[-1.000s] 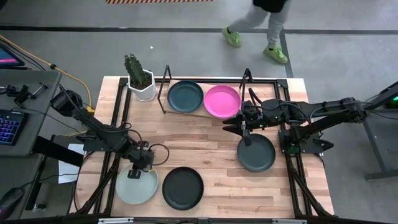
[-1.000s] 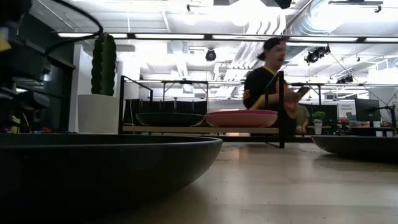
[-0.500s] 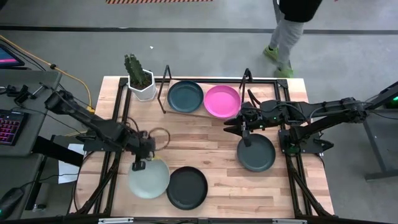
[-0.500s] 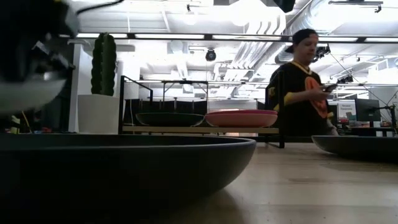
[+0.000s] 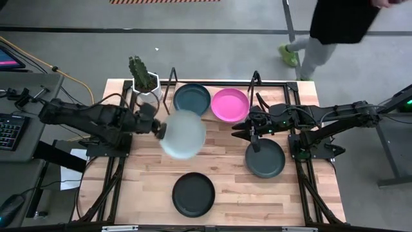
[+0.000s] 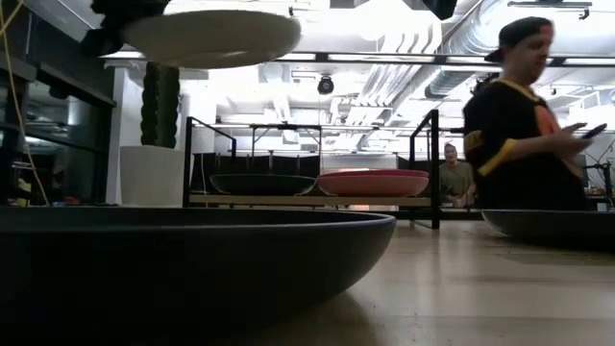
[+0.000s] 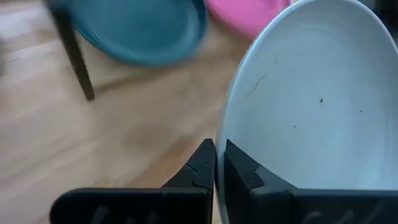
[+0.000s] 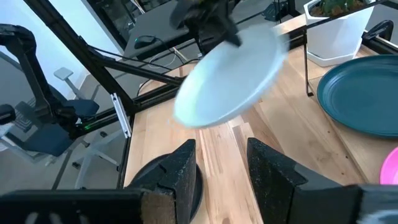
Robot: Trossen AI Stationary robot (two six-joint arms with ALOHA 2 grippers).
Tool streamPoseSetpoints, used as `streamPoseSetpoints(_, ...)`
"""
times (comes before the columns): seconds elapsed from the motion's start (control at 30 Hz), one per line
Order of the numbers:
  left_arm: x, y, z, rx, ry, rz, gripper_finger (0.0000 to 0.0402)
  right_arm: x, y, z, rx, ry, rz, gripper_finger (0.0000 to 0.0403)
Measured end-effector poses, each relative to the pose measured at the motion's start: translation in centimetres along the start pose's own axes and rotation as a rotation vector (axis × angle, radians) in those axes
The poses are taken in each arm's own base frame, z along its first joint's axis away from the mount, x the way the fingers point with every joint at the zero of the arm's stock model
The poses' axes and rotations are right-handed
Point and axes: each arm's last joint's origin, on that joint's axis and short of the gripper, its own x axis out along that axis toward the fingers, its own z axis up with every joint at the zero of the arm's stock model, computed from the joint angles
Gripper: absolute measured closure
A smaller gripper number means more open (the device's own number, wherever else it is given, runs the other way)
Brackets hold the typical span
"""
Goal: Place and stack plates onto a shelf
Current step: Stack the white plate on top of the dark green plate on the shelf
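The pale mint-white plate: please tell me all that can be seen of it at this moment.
The pale mint-white plate is round, shallow and matte, with a few small dark specks and a thin hairline mark inside. It is lifted clear of the table and roughly level in the low view. The left gripper holds it by the rim, fingers shut on the edge. Seen from above, it hangs just in front of the shelf, close to the dark teal plate, touching nothing else.

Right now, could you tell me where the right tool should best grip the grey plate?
Probably its rim on the side nearest the open right tool, from above: the grey plate lies flat on the table, so only the thin raised rim can be pinched. The left tool holds the mint plate aloft.
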Motion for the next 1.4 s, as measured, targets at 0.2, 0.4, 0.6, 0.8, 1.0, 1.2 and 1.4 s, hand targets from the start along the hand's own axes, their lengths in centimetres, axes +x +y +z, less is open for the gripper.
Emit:
streamPoseSetpoints(0.2,0.9,-0.4,-1.1,-0.321,-0.214,-0.008,0.0401,0.0,0.0,0.0,0.001,0.0,0.0,0.0277)
streamPoseSetpoints(0.4,3.0,-1.2,-5.1,-0.556,-0.309,-0.048,0.0401,0.0,0.0,0.0,0.006,0.0,0.0,0.0277)
streamPoseSetpoints(0.6,5.8,-2.2,-8.9,-0.698,-0.319,-0.005,0.0401,0.0,0.0,0.0,0.001,0.0,0.0,0.0277)
streamPoseSetpoints(0.8,9.4,-2.8,-10.0,-0.752,-0.359,0.057,0.0401,0.0,0.0,0.0,0.003,-0.003,-0.005,0.0277)
streamPoseSetpoints(1.0,12.2,-2.4,-7.8,-0.868,-0.46,0.094,0.0401,0.0,0.0,0.1,0.019,-0.009,-0.006,0.0277)
streamPoseSetpoints(1.2,13.6,-1.1,-5.4,-0.905,-0.498,0.176,0.0401,0.0,0.0,0.1,0.028,-0.009,-0.007,0.0277)
streamPoseSetpoints(1.4,14.3,0.0,-3.9,-0.937,-0.534,0.228,0.0398,0.0,0.0,0.1,0.029,-0.009,-0.007,0.0277)
